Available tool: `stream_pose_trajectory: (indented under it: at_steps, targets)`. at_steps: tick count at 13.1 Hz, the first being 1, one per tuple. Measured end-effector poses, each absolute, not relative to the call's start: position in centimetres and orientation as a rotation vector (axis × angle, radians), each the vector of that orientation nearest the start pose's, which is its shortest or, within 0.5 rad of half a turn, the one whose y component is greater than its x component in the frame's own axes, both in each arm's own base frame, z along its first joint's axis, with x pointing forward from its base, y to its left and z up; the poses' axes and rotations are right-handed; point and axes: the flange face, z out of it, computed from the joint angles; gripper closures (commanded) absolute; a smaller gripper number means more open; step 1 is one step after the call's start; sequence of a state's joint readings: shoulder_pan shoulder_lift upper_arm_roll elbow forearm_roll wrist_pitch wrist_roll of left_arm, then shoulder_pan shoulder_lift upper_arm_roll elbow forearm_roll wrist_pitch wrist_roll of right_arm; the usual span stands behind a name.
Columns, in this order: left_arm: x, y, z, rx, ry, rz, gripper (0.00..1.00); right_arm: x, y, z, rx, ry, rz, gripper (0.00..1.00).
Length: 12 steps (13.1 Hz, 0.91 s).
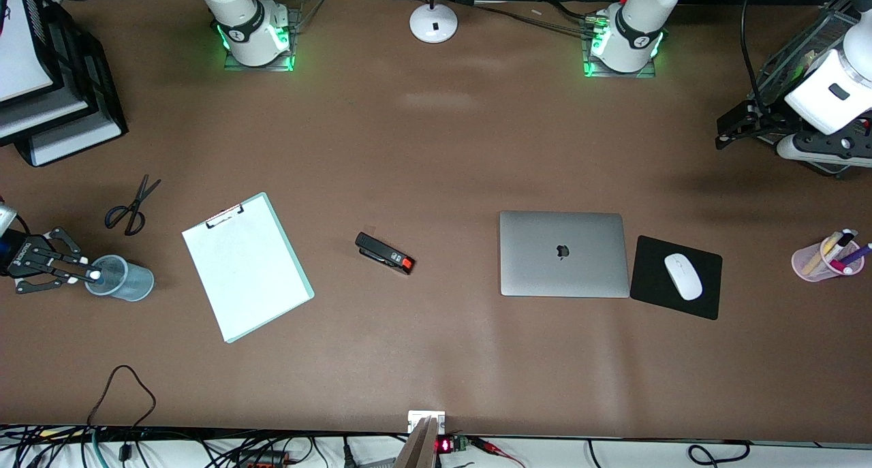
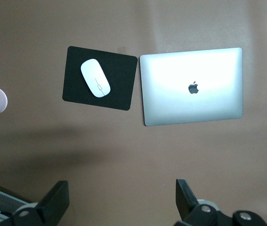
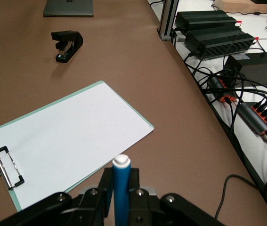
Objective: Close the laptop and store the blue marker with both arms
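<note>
On a brown table [image 1: 436,148], the laptop [image 1: 564,253] is lying closed and flat, its silver lid and dark apple logo facing up, toward the left arm's end. Just beside it, a white mouse [image 1: 682,276] is resting on a black mouse pad [image 1: 654,263]. At the right arm's end, the right gripper [image 1: 85,272] is pinching the blue marker [image 3: 121,193] tight between its fingers, the whitish tip poking over the mouth of a clear cup [image 1: 126,278] that is sitting on the table. A clipboard [image 1: 246,266] with white paper is lying beside that cup, with scissors [image 1: 133,206] farther from the front camera. A black stapler [image 1: 383,253] is sitting between clipboard and laptop. The left gripper [image 2: 121,200] is hanging in the air with its fingers spread wide and holding nothing, over bare table near the laptop and mouse pad. A pink cup of pens [image 1: 828,257] is standing at the left arm's end
</note>
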<state>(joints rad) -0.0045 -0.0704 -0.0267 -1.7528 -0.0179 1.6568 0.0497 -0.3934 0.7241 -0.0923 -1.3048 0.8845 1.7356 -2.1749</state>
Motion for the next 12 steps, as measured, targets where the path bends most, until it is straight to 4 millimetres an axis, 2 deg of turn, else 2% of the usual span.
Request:
stream_pose_trajectory:
  at_steps: [3, 8, 12]
  targets:
    - [53.6, -1.9, 58.4, -3.155, 0.125, 0.040, 0.00, 67.6, -25.9, 31.6, -1.926, -1.647, -0.931, 0.86]
    - [53.6, -1.9, 58.4, -3.155, 0.125, 0.040, 0.00, 67.5, -26.0, 29.1, -1.927, -1.618, -0.907, 0.86]
    - [53.6, -1.9, 58.4, -3.155, 0.125, 0.040, 0.00, 67.6, -26.6, 28.4, -1.965, -1.615, -0.913, 0.86]
